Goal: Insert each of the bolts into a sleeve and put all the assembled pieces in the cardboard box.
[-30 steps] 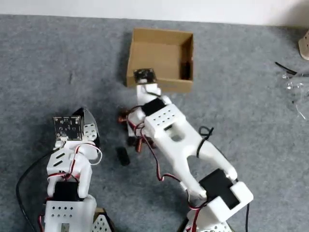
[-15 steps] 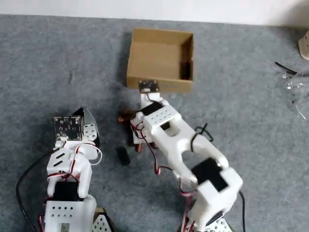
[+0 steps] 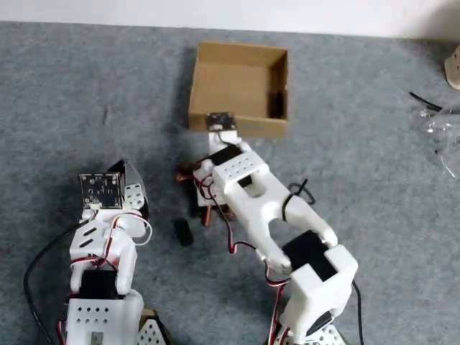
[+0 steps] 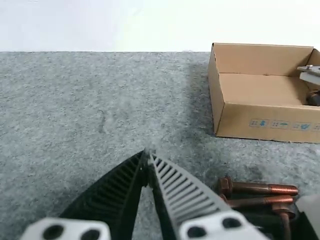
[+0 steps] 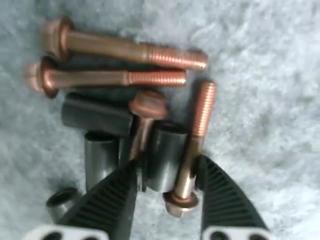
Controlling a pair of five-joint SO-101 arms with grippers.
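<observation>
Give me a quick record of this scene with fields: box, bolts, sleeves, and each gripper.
Box: cardboard box, open-topped, one dark piece inside by a wall.
Bolts: four copper bolts, in one pile.
Sleeves: dark sleeves in the same pile.
Right gripper: open, low over the pile, astride one sleeve and one bolt.
Left gripper: shut, empty, apart from the pile.
</observation>
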